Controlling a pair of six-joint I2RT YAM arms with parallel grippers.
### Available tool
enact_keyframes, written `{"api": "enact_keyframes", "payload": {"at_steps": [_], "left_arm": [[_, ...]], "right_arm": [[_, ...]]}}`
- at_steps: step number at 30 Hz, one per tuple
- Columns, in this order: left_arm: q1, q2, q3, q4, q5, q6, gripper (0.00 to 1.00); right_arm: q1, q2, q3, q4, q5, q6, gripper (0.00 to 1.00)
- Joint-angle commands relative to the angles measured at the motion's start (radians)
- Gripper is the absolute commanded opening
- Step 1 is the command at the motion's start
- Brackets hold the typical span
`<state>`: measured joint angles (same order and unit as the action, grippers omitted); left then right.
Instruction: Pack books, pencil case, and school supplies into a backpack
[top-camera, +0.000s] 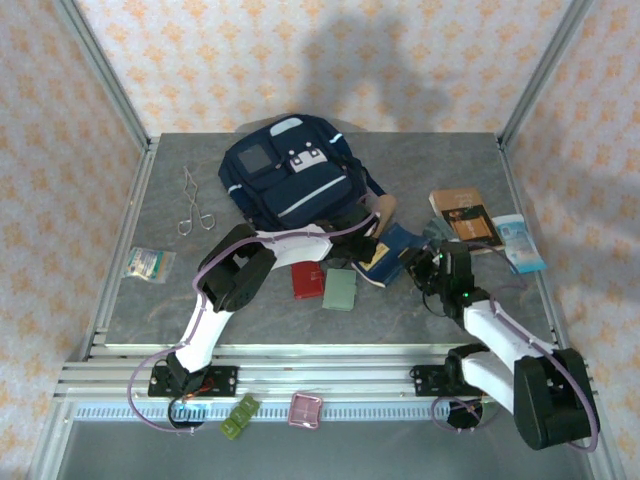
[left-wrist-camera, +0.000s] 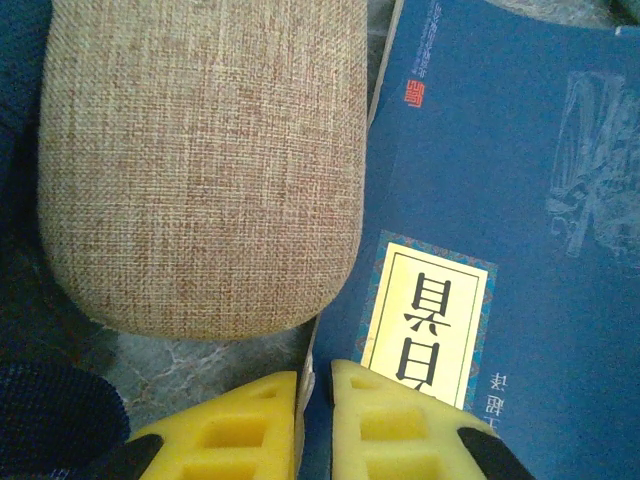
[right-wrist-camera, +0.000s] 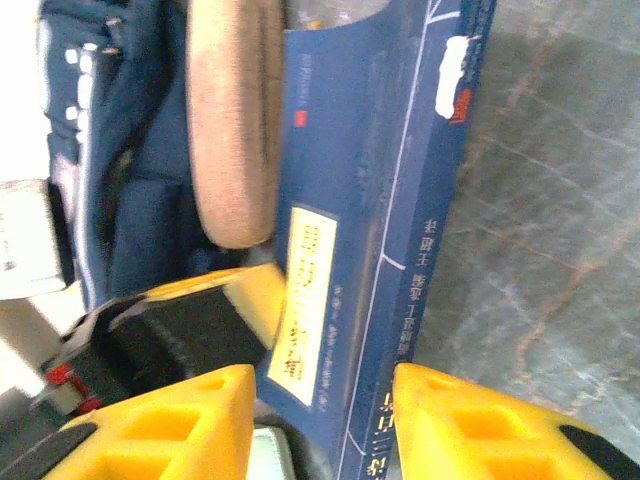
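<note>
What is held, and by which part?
Left gripper pinches the dark blue book by its edge beside the yellow label; right gripper straddles it, grip unclear.

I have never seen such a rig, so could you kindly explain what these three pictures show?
Two robot arms, left and right, are bolted at a table's near edge. One picture looks down from above; the other two come from wrist cameras, so the yellow fingers there are each arm's own. On the table lie a navy backpack, a brown book, a red case, a green case, metal tongs and a plastic packet. The left gripper, shut, sits at the dark blue book's edge, beside the tan pencil case. The right gripper is open, that book showing between its fingers.
</note>
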<state>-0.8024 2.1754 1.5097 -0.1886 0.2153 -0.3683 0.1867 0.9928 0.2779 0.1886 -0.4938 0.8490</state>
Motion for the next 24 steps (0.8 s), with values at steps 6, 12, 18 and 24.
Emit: {"api": "enact_keyframes", "payload": {"at_steps": [6, 12, 18, 24], "left_arm": [[-0.054, 0.053, -0.036, -0.043, 0.134, -0.014, 0.13], [-0.054, 0.057, -0.037, -0.035, 0.138, -0.018, 0.12], [-0.054, 0.055, -0.034, -0.032, 0.138, -0.018, 0.12], [-0.054, 0.054, -0.036, -0.031, 0.139, -0.018, 0.12]], "right_arm": [[0.030, 0.103, -0.007, 0.170, -0.146, 0.024, 0.37], [0.059, 0.214, 0.043, 0.089, -0.086, 0.005, 0.34], [0.066, 0.246, 0.134, -0.138, 0.041, -0.025, 0.35], [0.076, 0.298, 0.137, -0.167, 0.062, 0.002, 0.25]]}}
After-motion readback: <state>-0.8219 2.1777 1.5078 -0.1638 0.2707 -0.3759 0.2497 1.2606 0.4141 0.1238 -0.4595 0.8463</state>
